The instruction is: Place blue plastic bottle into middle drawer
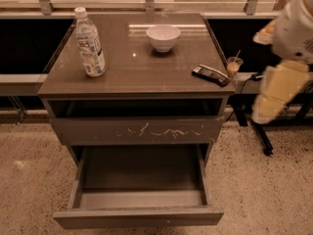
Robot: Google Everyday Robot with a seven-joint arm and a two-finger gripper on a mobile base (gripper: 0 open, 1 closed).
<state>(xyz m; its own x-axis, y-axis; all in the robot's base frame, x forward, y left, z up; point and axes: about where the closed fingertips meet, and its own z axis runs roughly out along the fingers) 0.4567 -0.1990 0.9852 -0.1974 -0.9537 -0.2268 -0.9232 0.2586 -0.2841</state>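
Observation:
The blue plastic bottle (pixel 90 43) stands upright on the back left of the cabinet top (pixel 132 75); it is clear, with a white cap and a printed label. The middle drawer (pixel 139 217), with a plain front panel, is pulled fully out at the bottom and its box is empty. The drawer front with pale scratch marks (pixel 139 130) above it is shut. My gripper (pixel 262 112) hangs at the end of the white and yellowish arm, to the right of the cabinet and far from the bottle.
A white bowl (pixel 163 36) sits at the back middle of the top. A flat dark packet (pixel 210 75) lies at the right edge. A small cup with a straw (pixel 234 65) and a black stand (pixel 254 126) are beside the cabinet, under my arm.

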